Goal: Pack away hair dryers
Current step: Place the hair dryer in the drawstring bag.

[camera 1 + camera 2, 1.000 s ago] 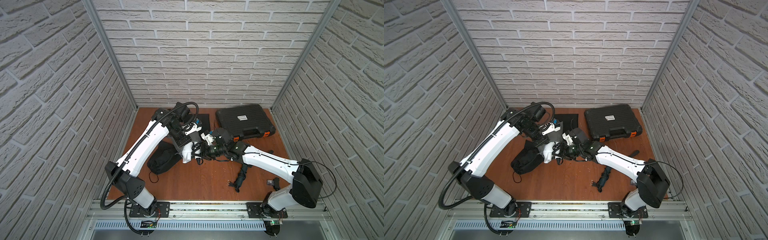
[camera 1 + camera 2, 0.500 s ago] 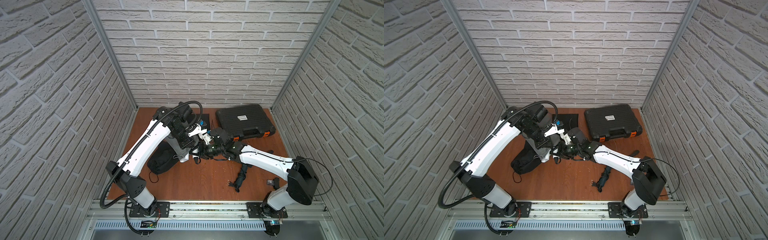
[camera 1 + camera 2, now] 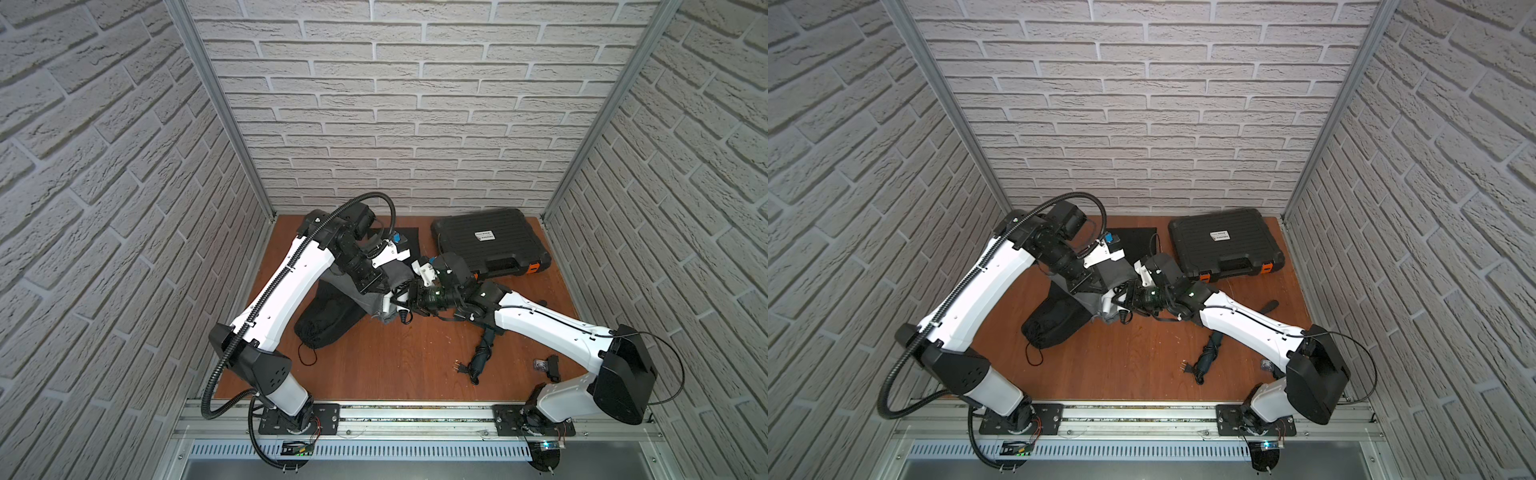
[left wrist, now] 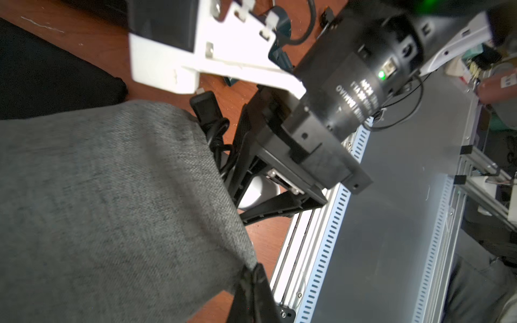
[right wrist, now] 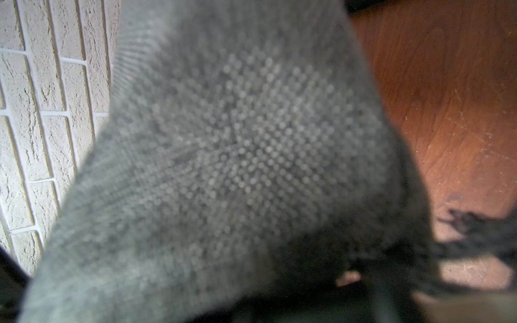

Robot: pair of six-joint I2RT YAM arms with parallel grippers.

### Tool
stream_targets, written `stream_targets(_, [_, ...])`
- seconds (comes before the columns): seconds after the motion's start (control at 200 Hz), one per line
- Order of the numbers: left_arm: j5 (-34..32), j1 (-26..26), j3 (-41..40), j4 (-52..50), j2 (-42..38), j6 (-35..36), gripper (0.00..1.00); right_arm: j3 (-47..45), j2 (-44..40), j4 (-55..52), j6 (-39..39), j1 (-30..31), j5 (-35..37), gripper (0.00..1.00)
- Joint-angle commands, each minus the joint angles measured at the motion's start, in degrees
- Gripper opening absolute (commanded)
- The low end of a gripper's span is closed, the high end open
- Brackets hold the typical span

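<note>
Two grippers meet above the middle of the wooden table (image 3: 395, 365), and we see both on the same bundle. The left gripper (image 4: 253, 290) is clenched on the edge of a grey cloth pouch (image 4: 112, 209), which hangs from it. In the right wrist view this cloth fills the middle of the picture, with the brick wall plain at left and the wooden table at right.

The right gripper (image 4: 246, 197) reaches in from the side. Its fingers (image 4: 243, 156) sit either side of the white hair dryer (image 4: 258, 188), grasping it right at the pouch's edge. We can see only a small pale part of that dryer, and the cloth hides the rest. A black cord (image 4: 214, 131) lies bunched against the pouch edge.

In both top views a dark teal hair dryer (image 3: 482, 353) lies alone on the table near the right arm, its cord coiled and the plug out to one side. A bulging black drawstring pouch (image 3: 328, 322) lies just beside the grey one. A black hard case (image 3: 490, 245) with orange latches sits shut at the back.
</note>
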Motion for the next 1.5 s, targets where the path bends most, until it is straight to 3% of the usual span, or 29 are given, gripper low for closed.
stream_targets(0.0, [6.5,0.03,0.09,-1.86,-0.26,-1.69,0.0,2.38,-2.48,0.51,-1.67,-0.39,1.77,0.21])
stream_targets(0.115, [9.84,-0.36,-2.74,-1.16,-0.27,-2.3,0.0,2.84,-2.2,0.53,-1.11,-0.35,2.27,0.2])
stream_targets(0.415, [2.86,-3.18,-10.91,4.34,-1.41,-5.77,0.0,-0.29,-2.7,9.86,5.46,0.12,7.0,0.14])
stream_targets(0.565, [8.31,-3.01,-11.35,4.3,-1.98,-5.78,0.0,-0.55,-2.12,12.93,6.99,1.22,9.98,0.14])
stream_targets(0.74, [14.62,-2.71,-8.11,2.35,-1.51,-4.63,0.0,3.41,-0.19,8.46,5.73,3.1,13.32,0.14])
stream_targets(1.065, [17.76,0.85,-3.18,-0.18,-0.69,-4.58,0.0,8.34,1.11,-1.06,2.63,5.92,16.61,0.35])
stream_targets(1.26, [19.8,5.59,-1.46,1.4,-0.14,-7.53,0.0,9.32,0.9,-3.93,1.41,6.1,15.82,0.48])
stream_targets(1.495, [19.31,6.59,1.74,0.87,0.06,-7.06,0.0,9.94,0.76,-4.61,0.78,6.19,14.71,0.61])
